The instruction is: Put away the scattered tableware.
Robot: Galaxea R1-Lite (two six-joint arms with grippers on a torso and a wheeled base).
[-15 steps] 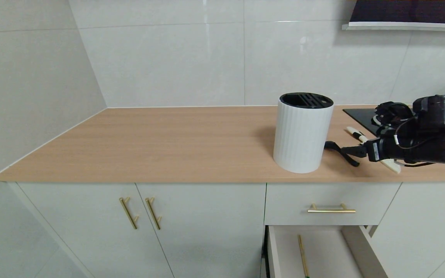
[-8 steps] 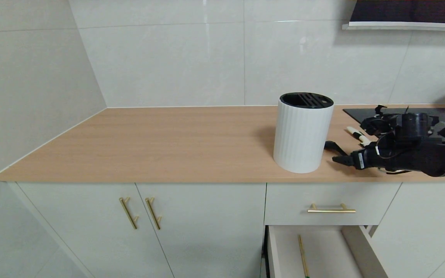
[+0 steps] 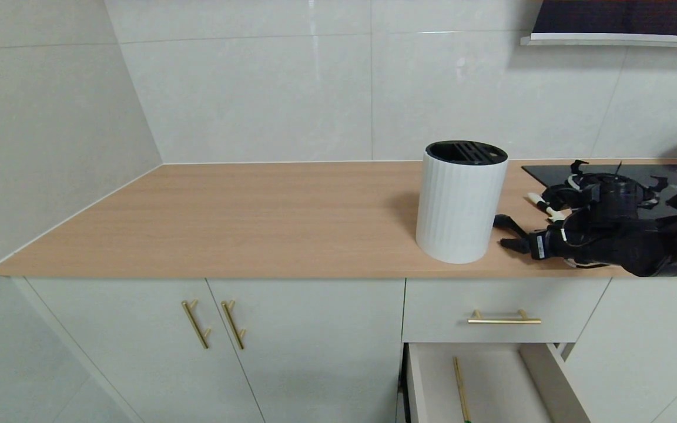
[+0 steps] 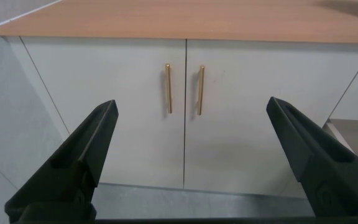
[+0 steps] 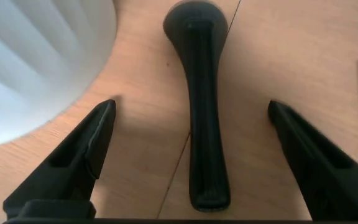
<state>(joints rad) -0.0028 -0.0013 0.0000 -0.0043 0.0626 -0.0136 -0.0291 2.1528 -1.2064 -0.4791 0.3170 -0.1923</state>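
Hovering low over the wooden countertop [image 3: 256, 217], the right gripper [image 3: 510, 234] sits just to the right of the white ribbed holder [image 3: 459, 205]. Its two dark fingers [image 5: 73, 162] are spread wide apart and grip nothing. Between them lies a black handle [image 5: 205, 93], flat on the wood, with bare counter showing on either side, so neither finger touches it. The handle's rounded end points toward the foot of the holder and lies just beside it, and I cannot tell what sort of utensil it belongs to. A little farther back, near the edge of the black cooktop [image 3: 550, 171], a white utensil with a dark band [image 3: 541, 204] lies on the counter, partly hidden behind the arm. The holder stands upright with a slotted black top and nothing sticking out of it. Below the counter, under the right arm, a drawer [image 3: 541, 376] is pulled out, and a slim gold stick with a green tip [image 3: 461, 388] lies lengthwise on its floor. The left gripper [image 4: 191, 115] is down in front of the pale cabinet doors [image 4: 247, 130], well away from the counter things. Its fingers are wide apart, framing the pair of gold door handles [image 4: 168, 88] and holding nothing.
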